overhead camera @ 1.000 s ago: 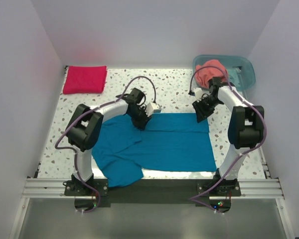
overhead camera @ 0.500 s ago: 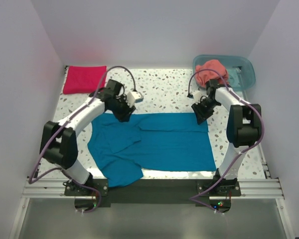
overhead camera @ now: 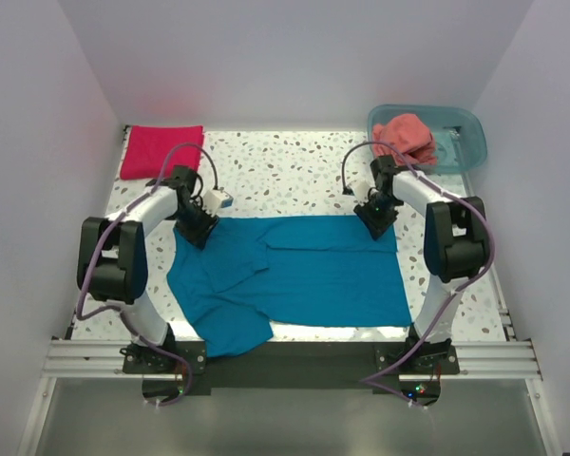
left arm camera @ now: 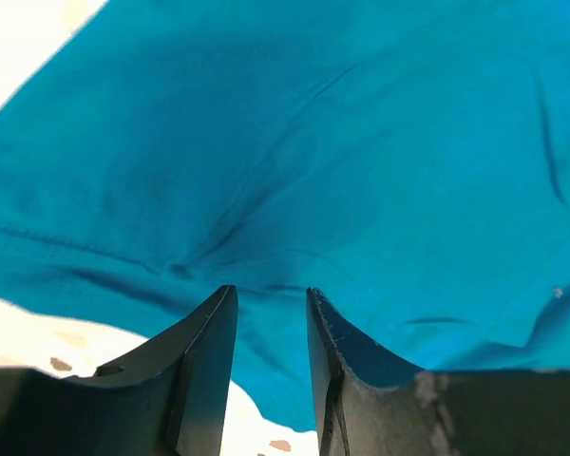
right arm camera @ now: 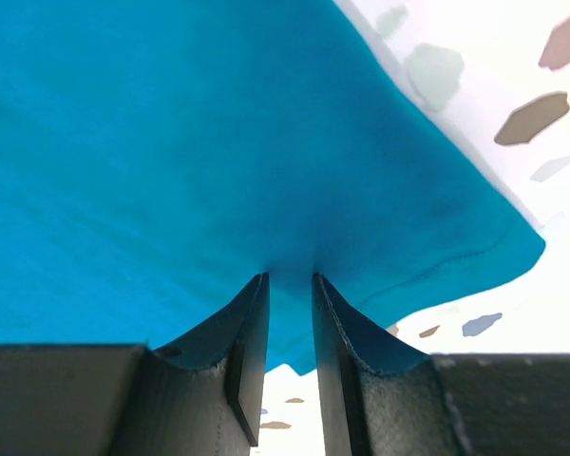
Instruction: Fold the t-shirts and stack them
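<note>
Risk: left claw holds nothing yet, just above the far-left corner of the teal-blue shirt, and the shirt's left half lies rumpled, so an uneven pull probably skews the fold or slips the hem. Right claw hovers over the shirt near its far-right corner, same slip risk. Both claws are nearly closed, gap narrow, that shirt's cloth still below the tips. Shirt lies spread on the counter; crimson shirt sits folded beyond its far-left corner, salmon shirt in the tub beyond its far-right.
</note>
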You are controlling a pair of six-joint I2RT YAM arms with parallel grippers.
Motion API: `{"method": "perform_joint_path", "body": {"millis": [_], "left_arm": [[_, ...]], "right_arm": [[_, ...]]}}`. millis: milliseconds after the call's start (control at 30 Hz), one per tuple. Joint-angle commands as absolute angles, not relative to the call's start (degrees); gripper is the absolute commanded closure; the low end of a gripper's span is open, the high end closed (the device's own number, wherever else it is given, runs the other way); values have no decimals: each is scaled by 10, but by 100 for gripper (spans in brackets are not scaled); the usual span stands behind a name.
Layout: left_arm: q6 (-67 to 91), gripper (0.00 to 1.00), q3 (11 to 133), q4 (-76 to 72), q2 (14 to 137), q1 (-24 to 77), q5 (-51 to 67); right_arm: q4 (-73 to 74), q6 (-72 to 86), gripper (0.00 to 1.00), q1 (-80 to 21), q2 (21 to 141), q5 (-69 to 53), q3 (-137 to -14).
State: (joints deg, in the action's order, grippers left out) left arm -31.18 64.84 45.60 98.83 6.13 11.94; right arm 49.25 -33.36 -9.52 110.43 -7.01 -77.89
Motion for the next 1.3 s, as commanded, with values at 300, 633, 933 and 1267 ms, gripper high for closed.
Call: {"method": "perform_joint_path", "body": {"millis": [300,633,933,1267], "left_arm": [[-298,62,797,410,1172,61,126],[-301,60,991,415,1301,59,138],[-323,49,1038,453,1231,57,259],[-462,30,838,555,986,58,357]], "right_arm": [[412,-322,73,-76,1225,82,-861],[383,-325,72,-62,1310,123,-996],[456,-314,49,-63,1232,0,-1067],[604,-451,18,-63,1001,-131,-860]]}}
